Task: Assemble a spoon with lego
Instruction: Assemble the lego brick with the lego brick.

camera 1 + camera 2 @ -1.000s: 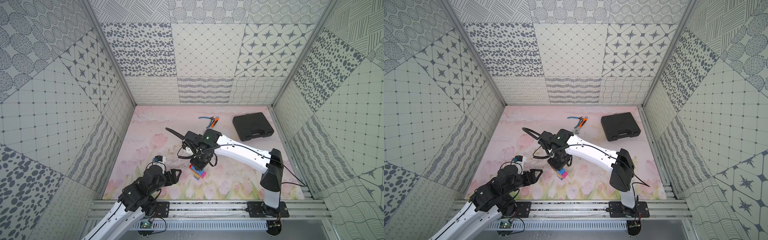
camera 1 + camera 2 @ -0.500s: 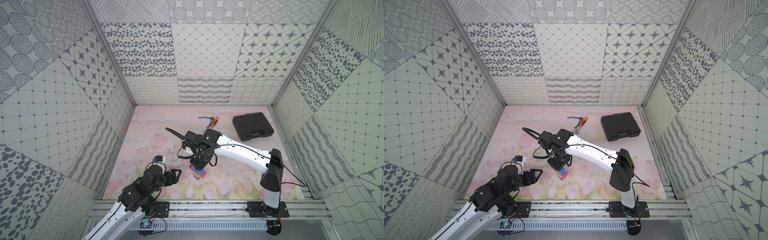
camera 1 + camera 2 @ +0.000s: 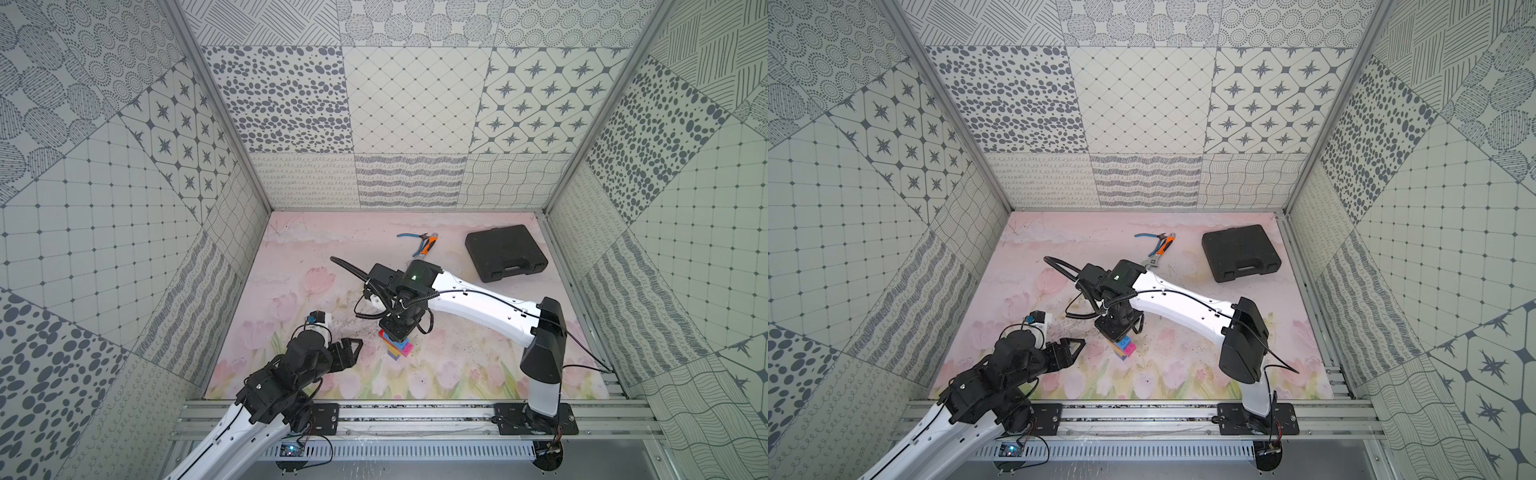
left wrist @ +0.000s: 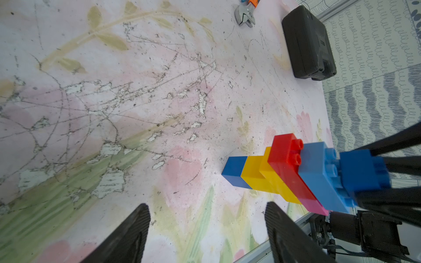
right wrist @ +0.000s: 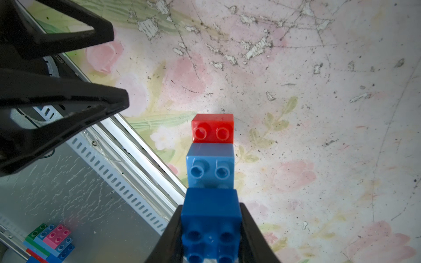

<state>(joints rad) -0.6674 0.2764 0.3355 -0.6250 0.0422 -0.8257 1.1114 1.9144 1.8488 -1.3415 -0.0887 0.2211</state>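
The spoon is a stack of lego standing on end on the flowered mat, just in front of the mat's middle. In the left wrist view the spoon runs blue, yellow, red with pink, light blue, then dark blue. Its narrow blue end is down at the mat. My right gripper reaches down from above and is shut on the top dark blue brick. My left gripper hangs open and empty just left of the stack, not touching it.
A black case lies at the back right, with blue-handled pliers and an orange-handled wrench beside it. The aluminium rail bounds the mat's front edge. A small separate brick build sits below that rail.
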